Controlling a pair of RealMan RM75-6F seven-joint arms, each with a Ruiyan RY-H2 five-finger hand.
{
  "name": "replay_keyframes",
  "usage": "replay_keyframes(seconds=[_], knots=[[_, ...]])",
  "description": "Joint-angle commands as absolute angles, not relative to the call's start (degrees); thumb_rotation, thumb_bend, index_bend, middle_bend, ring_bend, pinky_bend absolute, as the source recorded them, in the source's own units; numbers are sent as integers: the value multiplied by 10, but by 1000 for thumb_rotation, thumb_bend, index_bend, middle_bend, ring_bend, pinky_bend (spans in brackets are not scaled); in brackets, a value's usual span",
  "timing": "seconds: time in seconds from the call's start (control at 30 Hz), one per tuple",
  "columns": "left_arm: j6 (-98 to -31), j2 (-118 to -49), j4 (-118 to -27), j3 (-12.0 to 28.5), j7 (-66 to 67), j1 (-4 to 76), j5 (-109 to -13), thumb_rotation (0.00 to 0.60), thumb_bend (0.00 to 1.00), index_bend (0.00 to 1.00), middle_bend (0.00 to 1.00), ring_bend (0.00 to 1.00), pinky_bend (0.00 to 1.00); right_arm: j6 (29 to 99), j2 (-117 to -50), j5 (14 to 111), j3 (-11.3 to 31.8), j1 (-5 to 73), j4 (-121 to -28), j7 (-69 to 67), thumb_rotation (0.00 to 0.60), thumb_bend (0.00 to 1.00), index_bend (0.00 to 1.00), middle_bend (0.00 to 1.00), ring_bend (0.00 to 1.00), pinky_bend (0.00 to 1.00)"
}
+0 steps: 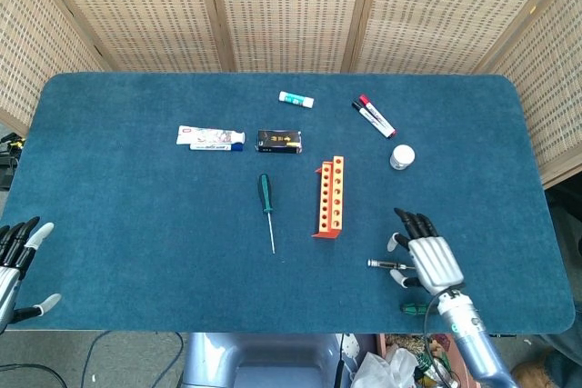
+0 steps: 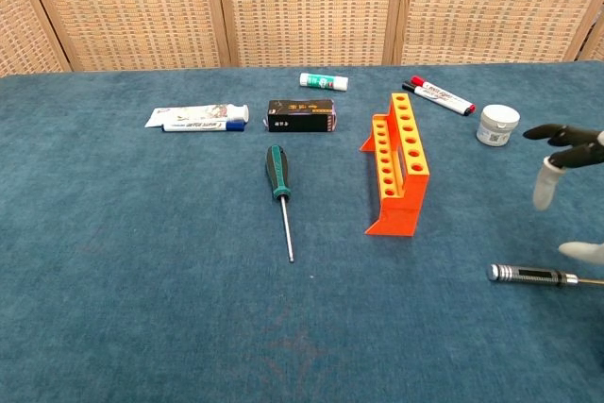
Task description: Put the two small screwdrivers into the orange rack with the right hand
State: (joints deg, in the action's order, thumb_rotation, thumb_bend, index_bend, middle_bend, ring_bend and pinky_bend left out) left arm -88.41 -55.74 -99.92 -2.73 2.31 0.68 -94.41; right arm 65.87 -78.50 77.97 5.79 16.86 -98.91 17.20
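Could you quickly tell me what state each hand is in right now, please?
Left hand: open, holding nothing, at the table's edge.
Right hand: open, fingers spread above the silver screwdriver, holding nothing.

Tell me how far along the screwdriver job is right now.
Nothing done yet: the orange rack holds no tools. In hand: the right hand hovers open over the silver-handled small screwdriver, gripping nothing. Left: grasp and rack that one, then the green-handled small screwdriver at the table edge.
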Motion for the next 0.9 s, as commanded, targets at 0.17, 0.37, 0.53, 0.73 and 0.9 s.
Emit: replay_keyframes(seconds=[0.17,0.37,0.53,0.73,0.9], knots=[[-881,-558,-1000,-28,26,8,-944,600,0,0,0,0,0,650,-825,748,52,182,-965,223,600,228,442,0,0,0],[-880,-559,-1001,-29,29,8,-943,600,0,0,0,0,0,639,-849,723,51,195,-945,252,600,237,442,0,0,1],[-876,-559,-1001,-28,29,10,-940,600,0,0,0,0,0,628,-862,703,48,204,-934,261,600,293,442,0,0,1],[-874,-560,-1001,-28,30,11,-938,600,0,0,0,0,0,623,-877,689,48,212,-918,274,600,297,442,0,0,1],[-870,-559,-1002,-28,27,13,-936,600,0,0,0,0,0,619,-887,673,49,218,-904,278,600,297,446,0,0,1]])
